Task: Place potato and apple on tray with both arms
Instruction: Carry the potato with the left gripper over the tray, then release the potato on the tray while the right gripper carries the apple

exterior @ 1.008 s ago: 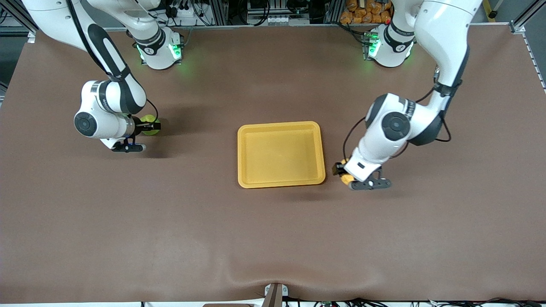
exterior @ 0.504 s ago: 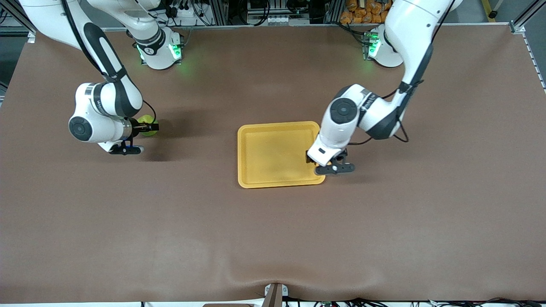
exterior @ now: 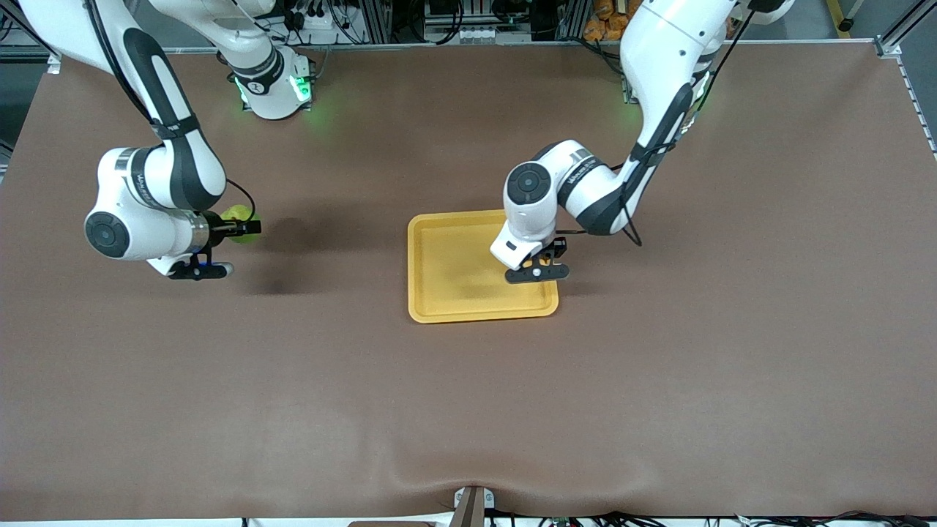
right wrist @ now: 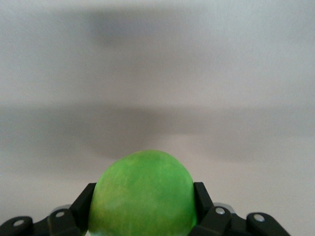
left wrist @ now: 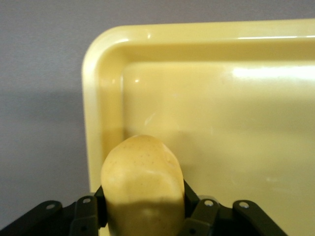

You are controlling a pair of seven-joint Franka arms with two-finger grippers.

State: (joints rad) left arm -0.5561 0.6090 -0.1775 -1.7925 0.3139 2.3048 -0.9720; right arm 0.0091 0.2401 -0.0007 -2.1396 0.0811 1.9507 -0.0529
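Both arms carry food.
Left gripper (exterior: pixel 540 258) clamps the potato (left wrist: pixel 142 189) over the tray (exterior: pixel 439 311); right gripper (exterior: pixel 241 227) clasps the apple (right wrist: pixel 142 194) above bare table (exterior: pixel 468 410).

One potato (left wrist: pixel 142 189); one apple (right wrist: pixel 143 194); one tray (exterior: pixel 446 293)

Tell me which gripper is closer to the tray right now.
Left. The left gripper holds the potato over the tray; the right gripper holds the apple off toward the right arm's end.
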